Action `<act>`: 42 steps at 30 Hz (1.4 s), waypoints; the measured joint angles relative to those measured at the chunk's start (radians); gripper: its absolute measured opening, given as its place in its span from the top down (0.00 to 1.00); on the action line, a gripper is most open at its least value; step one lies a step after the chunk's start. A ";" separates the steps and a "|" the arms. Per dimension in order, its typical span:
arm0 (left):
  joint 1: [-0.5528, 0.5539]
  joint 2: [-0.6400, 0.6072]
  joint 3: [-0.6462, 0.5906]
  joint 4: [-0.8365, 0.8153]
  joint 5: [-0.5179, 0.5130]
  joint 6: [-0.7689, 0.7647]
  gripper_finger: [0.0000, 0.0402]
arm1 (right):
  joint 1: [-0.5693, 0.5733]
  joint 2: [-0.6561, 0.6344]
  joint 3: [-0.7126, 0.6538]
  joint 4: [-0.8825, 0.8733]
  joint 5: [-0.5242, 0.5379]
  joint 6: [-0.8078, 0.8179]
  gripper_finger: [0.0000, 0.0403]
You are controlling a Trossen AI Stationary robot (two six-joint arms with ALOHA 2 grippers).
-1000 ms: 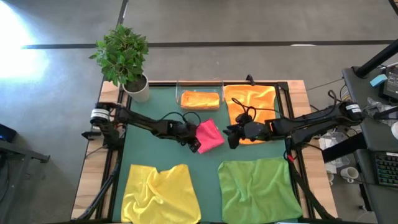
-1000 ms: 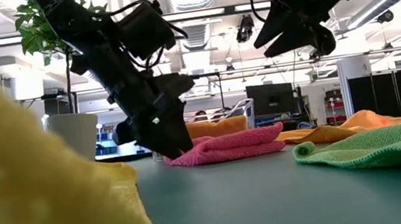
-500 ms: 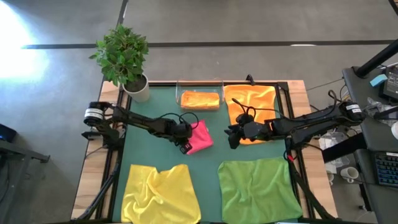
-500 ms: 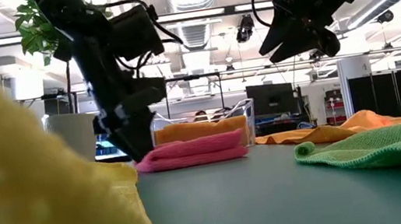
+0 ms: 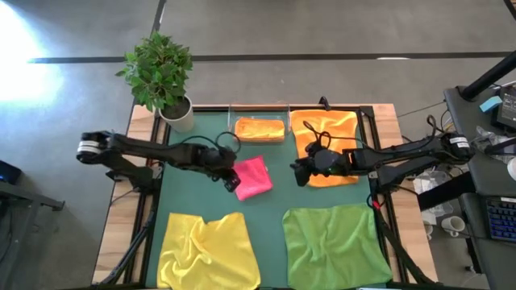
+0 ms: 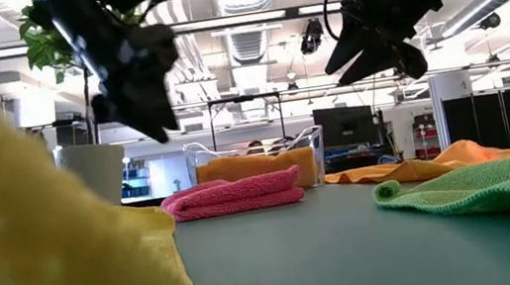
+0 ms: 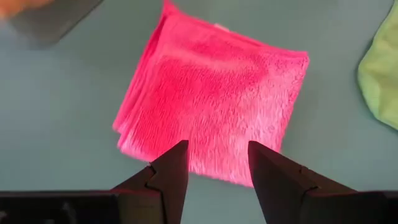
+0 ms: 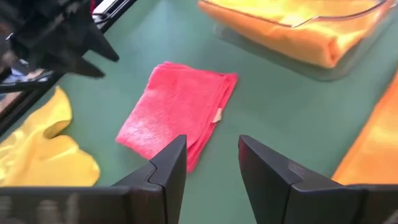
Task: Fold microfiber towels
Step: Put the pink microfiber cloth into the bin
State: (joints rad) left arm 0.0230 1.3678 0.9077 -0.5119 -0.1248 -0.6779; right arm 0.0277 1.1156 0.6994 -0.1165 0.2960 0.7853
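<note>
High view: your pink towel point(image 5: 252, 177) lies folded, probably finished; both jaws apart, holding nothing.

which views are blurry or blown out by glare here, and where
High view: bright glare washes out the floor at the top left. Low view: the yellow towel nearest the lens is an out-of-focus blob; ceiling lights glare. Left wrist view: the pink towel looks slightly soft.

Pink towel point(image 7: 211, 109) fuzzy cloth; tray point(image 5: 259, 129) clear glossy plastic.
</note>
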 joint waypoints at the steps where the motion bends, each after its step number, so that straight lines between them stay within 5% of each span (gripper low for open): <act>1: -0.004 -0.022 -0.004 -0.030 0.003 -0.029 0.63 | -0.002 0.000 0.000 0.003 -0.015 0.000 0.66; 7: -0.048 -0.133 -0.097 -0.063 0.011 -0.247 0.63 | -0.019 0.000 0.000 0.103 -0.092 -0.033 0.66; 12: -0.078 -0.182 -0.227 0.081 0.010 -0.443 0.63 | -0.032 0.000 0.000 0.153 -0.095 -0.041 0.66; 22: -0.075 -0.141 -0.343 0.328 0.007 -0.494 0.63 | -0.048 0.086 0.066 0.225 -0.123 -0.073 0.66; 33: -0.042 -0.082 -0.342 0.316 -0.037 -0.464 0.63 | -0.055 0.377 0.384 -0.221 -0.122 -0.017 0.66; 37: -0.021 -0.087 -0.343 0.311 0.005 -0.413 0.63 | -0.060 0.485 0.516 -0.404 -0.122 0.026 0.66; 42: 0.011 -0.103 -0.343 0.312 0.077 -0.314 0.63 | -0.090 0.584 0.606 -0.433 -0.181 0.025 0.66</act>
State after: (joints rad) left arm 0.0337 1.2649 0.5652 -0.2001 -0.0478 -0.9918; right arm -0.0624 1.6997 1.3058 -0.5500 0.1150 0.8107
